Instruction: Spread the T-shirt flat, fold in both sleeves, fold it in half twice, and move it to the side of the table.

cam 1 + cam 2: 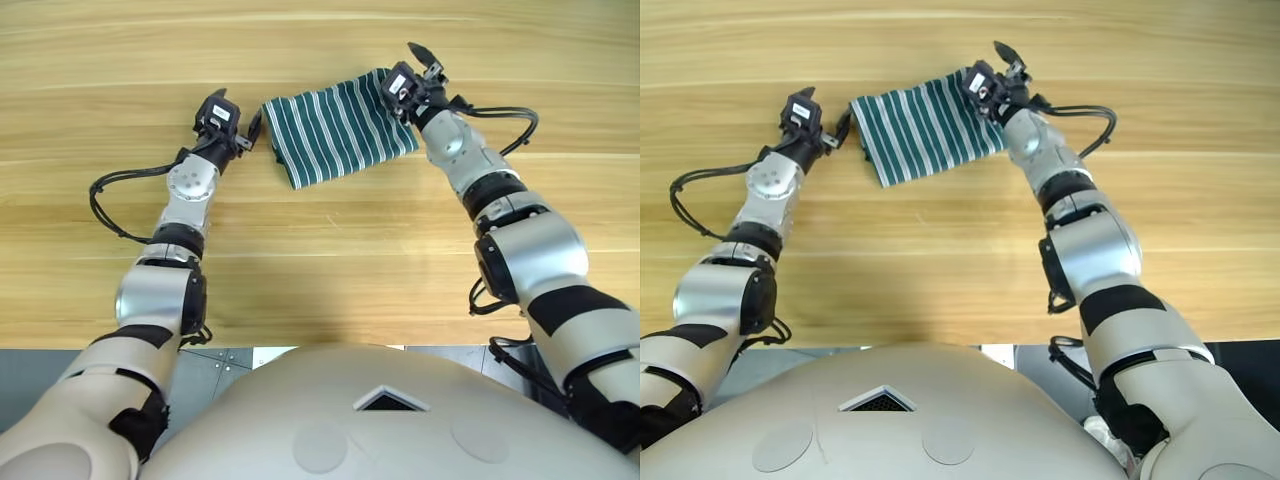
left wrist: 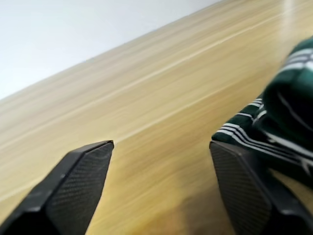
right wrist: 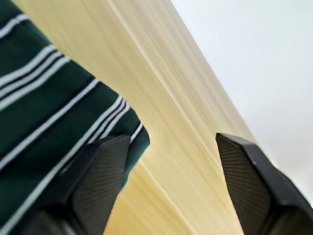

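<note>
The T-shirt (image 1: 340, 125), dark green with white stripes, lies folded into a small rectangle on the wooden table (image 1: 320, 260), at the far middle. My left gripper (image 1: 238, 108) stands open right beside the shirt's left edge; one finger (image 2: 244, 186) is close against the cloth (image 2: 288, 112) and the other (image 2: 78, 186) is over bare wood. My right gripper (image 1: 427, 58) is open at the shirt's far right corner (image 3: 44, 112). One of its fingers (image 3: 98, 181) is at the cloth's edge and the other is over the table. Neither gripper holds anything.
Bare wood stretches all around the shirt, with wide room to the left, right and front. The table's near edge (image 1: 300, 346) runs just ahead of my body. Black cables (image 1: 115, 190) loop off both forearms.
</note>
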